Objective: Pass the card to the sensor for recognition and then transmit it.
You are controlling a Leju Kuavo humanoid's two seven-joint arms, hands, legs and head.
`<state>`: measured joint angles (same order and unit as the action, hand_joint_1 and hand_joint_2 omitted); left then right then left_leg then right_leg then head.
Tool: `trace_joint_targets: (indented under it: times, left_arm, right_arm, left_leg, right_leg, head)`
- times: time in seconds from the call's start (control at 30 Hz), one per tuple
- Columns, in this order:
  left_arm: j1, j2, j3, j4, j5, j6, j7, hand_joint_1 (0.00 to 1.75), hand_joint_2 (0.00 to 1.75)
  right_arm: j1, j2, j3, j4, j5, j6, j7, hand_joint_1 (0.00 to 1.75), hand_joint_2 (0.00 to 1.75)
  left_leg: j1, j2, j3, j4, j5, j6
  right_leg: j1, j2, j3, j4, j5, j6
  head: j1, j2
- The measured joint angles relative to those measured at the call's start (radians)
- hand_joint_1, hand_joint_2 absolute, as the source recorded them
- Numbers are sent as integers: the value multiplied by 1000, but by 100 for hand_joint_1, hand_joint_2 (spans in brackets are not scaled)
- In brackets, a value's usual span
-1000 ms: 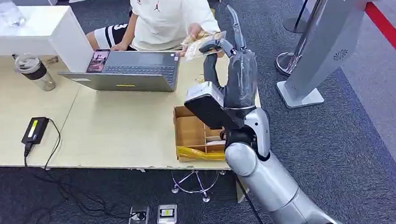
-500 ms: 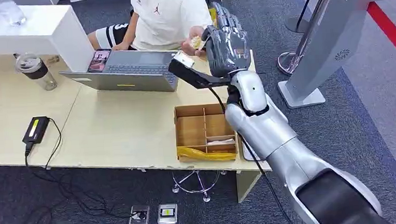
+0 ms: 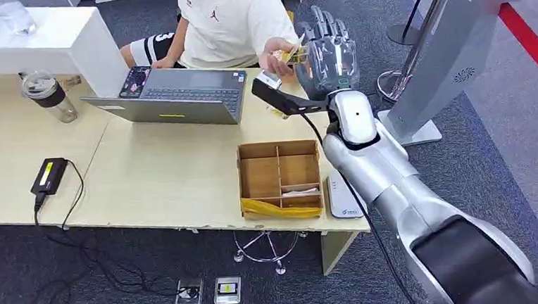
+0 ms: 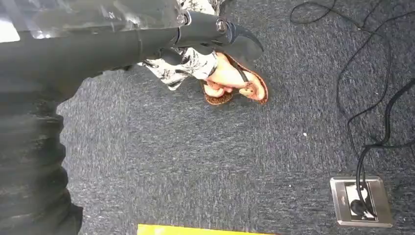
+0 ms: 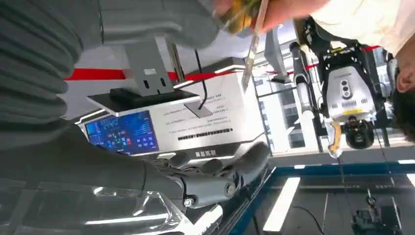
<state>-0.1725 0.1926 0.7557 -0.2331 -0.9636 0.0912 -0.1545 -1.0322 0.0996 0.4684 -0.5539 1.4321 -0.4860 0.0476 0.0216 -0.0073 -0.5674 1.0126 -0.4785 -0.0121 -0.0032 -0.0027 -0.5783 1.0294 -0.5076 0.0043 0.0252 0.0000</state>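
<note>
Right hand (image 3: 327, 55) raised beyond the desk's (image 3: 147, 173) far edge, fingers spread, holding nothing. Card (image 3: 290, 53) just beside it, in the hand (image 3: 276, 53) of a seated person. Left hand (image 4: 215, 32) hangs over carpet; grip impossible to judge. On the desk: divided box (image 3: 280, 176), laptop (image 3: 178, 94). Kiosk (image 3: 450, 49) stands right.
</note>
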Motion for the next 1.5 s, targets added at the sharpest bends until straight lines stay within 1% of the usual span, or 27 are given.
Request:
trace_joint_targets:
  times: [0.1,0.2,0.3,0.4,0.47,0.5,0.53,0.6,0.63,0.7,0.73,0.77,0.83,0.93,1.0,1.03,1.1,1.17,1.23,1.27,1.33,1.37,1.4,1.43,1.5]
  left_arm:
    - [1,3,-4,-2,-1,0,-2,0,175]
    - [3,4,-8,-3,-1,0,-2,0,175]
    - [4,4,-11,-3,-1,1,-2,0,175]
    - [4,4,-16,-6,1,5,-2,0,175]
    - [4,4,-17,-6,5,9,-2,0,175]
    - [5,4,-17,-6,10,14,-2,0,175]
    - [6,4,-17,-6,11,18,-2,0,175]
    - [10,4,-17,-6,18,23,2,0,175]
    - [14,4,-17,-6,21,25,6,0,175]
    - [22,6,-17,-6,21,26,11,0,175]
    - [25,7,-17,-6,21,27,12,0,175]
    - [25,9,-17,-6,21,27,12,0,175]
    - [20,10,-17,-6,21,27,12,0,175]
    - [16,9,-17,-7,21,27,13,0,175]
    - [16,9,-17,-7,26,34,20,0,175]
    - [15,8,-17,-7,32,39,25,0,175]
    - [16,5,-17,-7,40,48,42,0,175]
    - [19,4,-17,-7,48,52,61,0,175]
    - [15,4,-17,-5,60,51,81,0,175]
    - [10,3,-17,-5,67,49,93,0,175]
    - [10,2,-16,-2,74,44,108,0,175]
    - [12,3,-16,0,74,36,115,0,175]
    - [11,7,-16,1,71,28,119,0,175]
    - [8,11,-17,3,61,14,125,0,175]
    - [5,22,-18,3,37,-21,125,0,175]
  right_arm:
    - [-2,-6,-4,8,-9,-21,-29,0,175]
    - [-7,-11,-8,16,-15,-26,-40,0,175]
    - [-8,-17,-20,19,-44,-48,-65,0,175]
    - [-15,-43,-55,18,-109,-77,-106,0,175]
    - [-14,-71,-83,5,-153,-69,-118,0,175]
    - [-10,-91,-98,-6,-169,-61,-117,0,175]
    - [-4,-121,-118,-23,-185,-50,-111,0,175]
    - [29,-201,-166,-58,-216,-35,-87,0,175]
    - [51,-246,-195,-73,-234,-36,-83,0,175]
    - [89,-309,-240,-92,-254,-42,-91,0,175]
    - [104,-336,-259,-99,-258,-45,-93,0,175]
    - [115,-358,-276,-108,-256,-46,-93,0,175]
    - [129,-382,-298,-124,-246,-45,-87,0,175]
    - [142,-408,-325,-141,-236,-44,-78,0,175]
    - [153,-433,-341,-143,-246,-41,-50,0,175]
    - [168,-449,-353,-143,-262,-43,-42,0,175]
    - [213,-500,-391,-141,-320,-50,-37,0,175]
    - [262,-549,-433,-130,-392,-56,-47,0,175]
    - [321,-583,-470,-102,-475,-45,-64,0,175]
    - [374,-603,-501,-75,-542,-27,-80,0,175]
    - [480,-624,-558,-20,-632,16,-84,0,175]
    - [523,-626,-588,14,-653,46,-75,0,175]
    - [568,-624,-609,38,-665,93,-50,0,175]
    - [616,-620,-628,61,-674,159,-20,0,175]
    - [715,-594,-656,112,-672,334,32,0,175]
  left_leg:
    - [0,1,0,0,0,0]
    - [0,1,0,0,0,0]
    - [0,1,1,0,0,0]
    - [0,1,2,0,0,0]
    - [0,1,2,1,0,0]
    - [0,1,2,1,0,0]
    - [-1,1,3,1,0,0]
    - [0,-1,3,1,0,1]
    - [0,-4,3,1,-1,1]
    - [0,-5,1,1,-1,1]
    - [-1,-3,0,1,-1,1]
    - [-1,2,0,1,-1,2]
    - [-1,6,1,1,-2,2]
    - [-1,6,2,1,-2,2]
    - [0,5,3,1,-1,2]
    - [0,3,3,1,-1,2]
    - [0,-2,1,1,-2,2]
    - [0,-2,0,1,-2,3]
    - [1,0,2,1,-4,3]
    - [2,-1,2,1,-4,4]
    - [2,-6,1,1,-6,6]
    - [2,-6,0,1,-6,6]
    - [2,-5,-1,1,-6,5]
    - [2,-5,0,1,-7,4]
    - [5,-6,1,0,-8,3]
  right_leg:
    - [0,0,0,0,0,0]
    - [0,1,0,0,0,0]
    - [0,1,0,0,0,0]
    - [0,1,-1,0,0,0]
    - [0,1,0,-1,0,0]
    - [0,1,0,-1,0,0]
    - [0,0,0,-2,0,0]
    - [0,-3,4,-4,0,0]
    - [0,-5,5,-5,1,1]
    - [-1,-6,5,-5,1,2]
    - [-1,-4,4,-5,2,2]
    - [-2,0,3,-5,3,3]
    - [-2,4,2,-5,3,3]
    - [-1,4,1,-5,3,3]
    - [-1,4,0,-5,3,3]
    - [0,2,1,-6,2,3]
    - [0,-3,3,-6,2,3]
    - [0,-3,3,-7,2,3]
    - [0,-2,4,-9,1,3]
    - [2,-3,7,-10,1,4]
    - [2,-8,9,-11,-1,5]
    - [1,-8,7,-11,-1,5]
    - [2,-7,6,-11,-1,5]
    - [2,-7,6,-11,-1,4]
    - [5,-8,9,-11,-4,2]
  head:
    - [0,0]
    - [0,0]
    - [0,0]
    - [0,0]
    - [0,0]
    - [0,0]
    - [0,0]
    - [-1,0]
    - [1,0]
    - [0,0]
    - [1,0]
    - [0,0]
    - [-1,0]
    - [0,0]
    - [0,0]
    - [-1,0]
    - [0,0]
    - [0,0]
    - [-1,0]
    - [0,0]
    - [0,0]
    - [-1,0]
    - [-1,0]
    - [0,0]
    - [1,0]
